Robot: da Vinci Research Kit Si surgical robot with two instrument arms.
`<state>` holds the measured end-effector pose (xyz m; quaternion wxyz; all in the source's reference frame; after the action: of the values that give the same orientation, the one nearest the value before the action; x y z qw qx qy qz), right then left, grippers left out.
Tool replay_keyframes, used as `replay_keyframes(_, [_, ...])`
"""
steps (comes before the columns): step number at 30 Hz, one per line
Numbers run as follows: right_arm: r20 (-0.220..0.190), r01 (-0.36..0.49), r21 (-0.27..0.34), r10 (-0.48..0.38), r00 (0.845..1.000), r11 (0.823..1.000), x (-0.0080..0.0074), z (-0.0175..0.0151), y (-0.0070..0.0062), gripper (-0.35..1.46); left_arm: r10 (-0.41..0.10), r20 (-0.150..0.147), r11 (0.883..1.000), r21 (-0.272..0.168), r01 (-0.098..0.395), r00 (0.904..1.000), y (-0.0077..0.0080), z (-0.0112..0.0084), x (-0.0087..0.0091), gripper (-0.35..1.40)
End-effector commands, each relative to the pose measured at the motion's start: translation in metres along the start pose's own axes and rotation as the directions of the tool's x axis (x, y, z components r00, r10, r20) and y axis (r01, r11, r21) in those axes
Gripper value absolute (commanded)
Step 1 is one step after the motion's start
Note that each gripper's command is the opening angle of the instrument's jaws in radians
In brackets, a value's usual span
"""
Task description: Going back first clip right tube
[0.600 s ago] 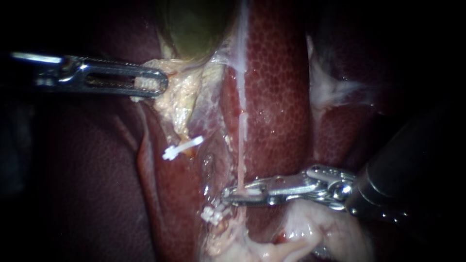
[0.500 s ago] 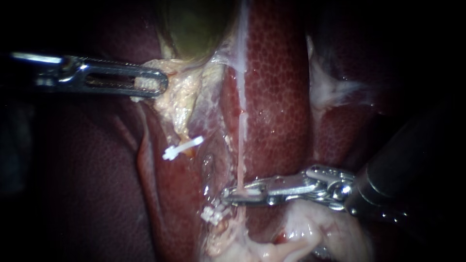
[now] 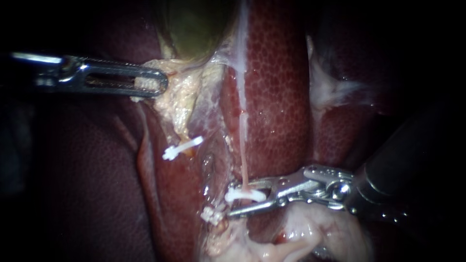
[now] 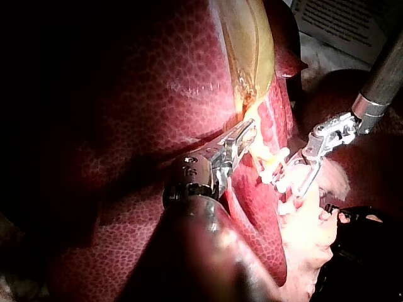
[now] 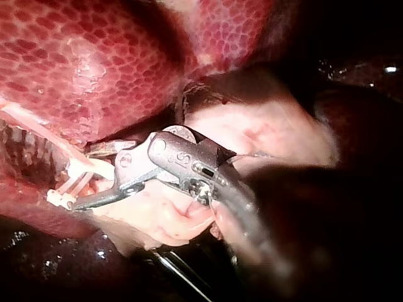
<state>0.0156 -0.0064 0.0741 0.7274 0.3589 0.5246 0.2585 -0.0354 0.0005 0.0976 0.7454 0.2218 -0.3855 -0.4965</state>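
My right instrument point(image 3: 234, 199) reaches in from the right, its jaws open around a white clip point(image 3: 245, 195). That clip sits across the thin pink right tube point(image 3: 242, 150), low on the liver point(image 3: 276, 97). In the right wrist view the same clip point(image 5: 88, 167) lies between the spread jaws of the right instrument point(image 5: 79, 182). My left instrument point(image 3: 154, 81) is shut on pale tissue at the neck of the gallbladder point(image 3: 194, 24), holding it to the left. The left wrist view also shows the left instrument point(image 4: 244, 133) on that tissue.
A second white clip point(image 3: 182, 147) crosses the left tube. A third white clip point(image 3: 212, 214) lies lower, beside pale fatty tissue point(image 3: 301, 233). Dark liver point(image 3: 87, 184) fills the left side.
The right instrument's jaws have opened from shut on the tube. A white clip now shows closed on the right tube between them. The left instrument has not moved.
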Motion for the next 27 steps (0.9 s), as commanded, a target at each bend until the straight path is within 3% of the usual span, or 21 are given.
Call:
replay_keyframes(1, [-0.001,0.010,-0.001,-0.010,1.000,1.000,0.0002,-0.0003,0.0000,0.60,0.000,0.000,1.000,0.000,0.000,1.0000,0.0000,0.0000,0.0000,-0.35])
replay_keyframes(10, [-0.012,0.162,0.006,-0.162,0.987,0.987,0.0021,-0.0047,-0.0003,0.60,0.001,0.001,1.000,-0.001,-0.001,1.0000,0.0000,0.0001,0.0001,-0.35])
replay_keyframes(15, [-0.022,0.223,-0.012,-0.223,0.975,0.975,0.0047,-0.0079,-0.0012,0.60,0.001,0.001,1.000,-0.001,-0.001,1.0000,0.0000,0.0001,0.0001,-0.35])
replay_keyframes(23, [-0.037,0.303,-0.050,-0.305,0.952,0.952,0.0105,-0.0135,-0.0042,0.60,0.001,0.001,1.000,-0.002,-0.001,1.0000,0.0000,0.0002,0.0001,-0.35])
replay_keyframes(27, [-0.046,0.339,-0.052,-0.342,0.939,0.939,0.0122,-0.0149,-0.0054,0.60,0.001,0.002,1.000,-0.003,-0.001,1.0000,0.0000,0.0004,0.0002,-0.35])
